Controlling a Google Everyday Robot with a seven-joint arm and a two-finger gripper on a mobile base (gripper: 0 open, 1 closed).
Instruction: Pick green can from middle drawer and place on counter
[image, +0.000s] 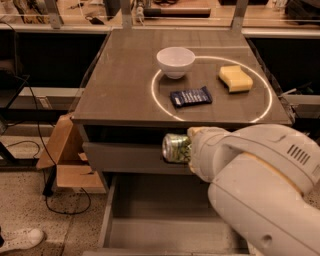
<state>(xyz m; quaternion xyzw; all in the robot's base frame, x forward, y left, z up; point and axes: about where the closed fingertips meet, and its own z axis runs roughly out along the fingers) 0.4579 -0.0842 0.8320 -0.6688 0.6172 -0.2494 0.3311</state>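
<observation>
The green can lies sideways in my gripper, held in the air in front of the cabinet, just below the counter's front edge. My gripper is shut on the can; my white arm hides most of the fingers. The middle drawer is pulled open below, its flat grey floor bare where I can see it. The counter with its white ring is above and behind the can.
On the counter stand a white bowl, a yellow sponge and a dark blue snack packet. A cardboard box and cables lie on the floor at the left. My white arm fills the lower right.
</observation>
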